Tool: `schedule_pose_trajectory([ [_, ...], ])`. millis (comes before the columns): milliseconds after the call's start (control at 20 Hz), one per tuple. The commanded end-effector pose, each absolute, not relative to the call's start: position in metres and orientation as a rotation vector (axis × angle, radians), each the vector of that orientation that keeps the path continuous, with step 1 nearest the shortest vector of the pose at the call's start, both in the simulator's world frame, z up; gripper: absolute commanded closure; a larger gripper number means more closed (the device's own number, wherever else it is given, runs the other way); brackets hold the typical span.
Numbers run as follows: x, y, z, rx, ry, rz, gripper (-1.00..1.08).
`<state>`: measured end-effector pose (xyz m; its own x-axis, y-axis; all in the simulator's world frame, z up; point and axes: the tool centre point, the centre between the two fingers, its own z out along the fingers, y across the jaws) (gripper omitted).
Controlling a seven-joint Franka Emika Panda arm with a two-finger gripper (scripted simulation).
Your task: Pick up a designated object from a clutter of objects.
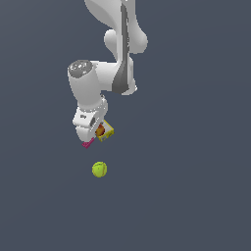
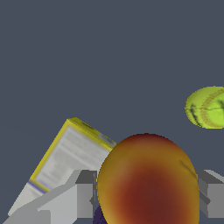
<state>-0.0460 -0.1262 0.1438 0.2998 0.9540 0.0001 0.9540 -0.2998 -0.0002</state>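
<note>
The designated object (image 2: 148,183), a round red-orange fruit with yellow patches, fills the near part of the wrist view. It sits between the two grey fingers (image 2: 83,192) of my gripper (image 2: 146,194), and both fingers touch its sides. In the exterior view the fruit (image 1: 100,130) shows as a small orange spot under the white hand, with my gripper (image 1: 97,133) low over the clutter of objects. The yellow-and-grey box (image 2: 70,153) lies just beside the fruit.
A yellow-green ball (image 1: 99,169) rests apart from the pile, toward the exterior view's bottom. A flat pink block (image 1: 88,143) pokes out beneath the hand. A sliver of dark purple block (image 2: 99,216) shows under the fruit. Plain grey floor surrounds everything.
</note>
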Motion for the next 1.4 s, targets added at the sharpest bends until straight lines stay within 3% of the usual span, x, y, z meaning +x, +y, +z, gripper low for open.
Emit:
schedule_pose_trajectory([
  [0, -0.055, -0.122, 0.163, -2.533, -1.859, -0.001, 1.08],
  [1350, -0.139, -0.075, 0.365, -2.533, -1.859, 0.001, 1.08],
])
